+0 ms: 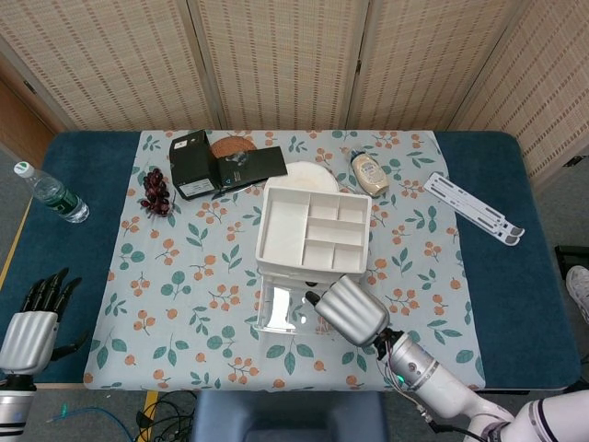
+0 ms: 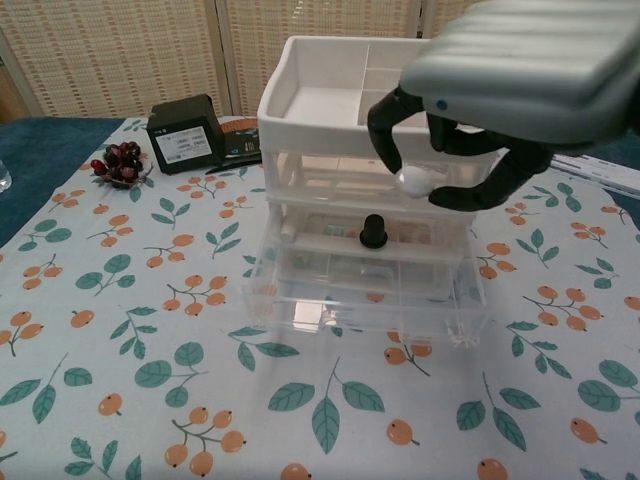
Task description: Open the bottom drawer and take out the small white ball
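Drawer unit [image 2: 375,200] stands on the surface [image 1: 184,295], on the floral cloth. White tray [image 1: 316,230] on top is divided into compartments; all look bare. Bottom drawer [image 2: 365,300] is pulled out toward the camera, clear-walled; contents hard to read through the plastic, possibly nothing but reflections. Middle drawer is closed, black knob [image 2: 374,231] at its front.

Right hand [image 2: 480,110] is raised above the open drawer, in front of the unit's upper part. Dark fingers [image 2: 385,125] curl inward and pinch the small white ball [image 2: 418,180], clear of the drawer.

Left hand [image 1: 37,322] is well apart at the near left edge, fingers spread, holding nothing.
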`<state>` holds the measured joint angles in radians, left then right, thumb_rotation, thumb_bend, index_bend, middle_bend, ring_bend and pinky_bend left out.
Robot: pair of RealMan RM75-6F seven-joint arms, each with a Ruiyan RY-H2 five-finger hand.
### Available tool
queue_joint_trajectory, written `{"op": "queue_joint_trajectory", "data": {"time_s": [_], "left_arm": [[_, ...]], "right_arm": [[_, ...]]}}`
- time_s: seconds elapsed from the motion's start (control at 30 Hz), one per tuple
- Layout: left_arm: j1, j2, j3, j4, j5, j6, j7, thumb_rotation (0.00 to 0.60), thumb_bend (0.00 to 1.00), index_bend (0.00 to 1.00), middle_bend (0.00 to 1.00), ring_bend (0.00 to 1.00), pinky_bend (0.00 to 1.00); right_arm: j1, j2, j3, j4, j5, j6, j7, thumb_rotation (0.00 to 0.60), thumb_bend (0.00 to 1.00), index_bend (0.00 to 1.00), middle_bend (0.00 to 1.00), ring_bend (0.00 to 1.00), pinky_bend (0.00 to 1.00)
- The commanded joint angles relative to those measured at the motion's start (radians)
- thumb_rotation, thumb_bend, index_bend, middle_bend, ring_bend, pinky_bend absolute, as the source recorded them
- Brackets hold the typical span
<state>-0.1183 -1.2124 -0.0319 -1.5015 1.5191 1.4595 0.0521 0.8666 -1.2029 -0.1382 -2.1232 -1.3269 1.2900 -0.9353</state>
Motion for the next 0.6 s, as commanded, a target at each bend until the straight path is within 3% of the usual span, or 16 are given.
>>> {"op": "queue_joint_trajectory", "data": {"time_s": [0.03,0.3,0.6], "left_arm": [[-0.004,0.001,0.0,-0.006,0.005,-0.001,0.004,0.6,0.25,0.11,0.0,0.05,0.07],[-0.015,0.005,0.001,-0.028,0.017,-0.006,0.017,0.6,0.25,0.11,0.0,0.05,0.07],[-0.018,0.012,0.002,-0.041,0.019,-0.005,0.022,0.6,0.25,0.11,0.0,0.05,0.07]], "right_arm": [[-0.065,0.052,-0.05,-0.021,-0.059,0.033,0.025,0.6,0.41,0.52,1.0,1.0,1.0],[-0.195,0.095,-0.089,0.009,-0.099,0.072,0.103,0.6,0.41,0.52,1.0,1.0,1.0],[-0.253,0.06,-0.059,0.124,-0.017,-0.016,0.212,0.6,0.41,0.52,1.0,1.0,1.0]]}}
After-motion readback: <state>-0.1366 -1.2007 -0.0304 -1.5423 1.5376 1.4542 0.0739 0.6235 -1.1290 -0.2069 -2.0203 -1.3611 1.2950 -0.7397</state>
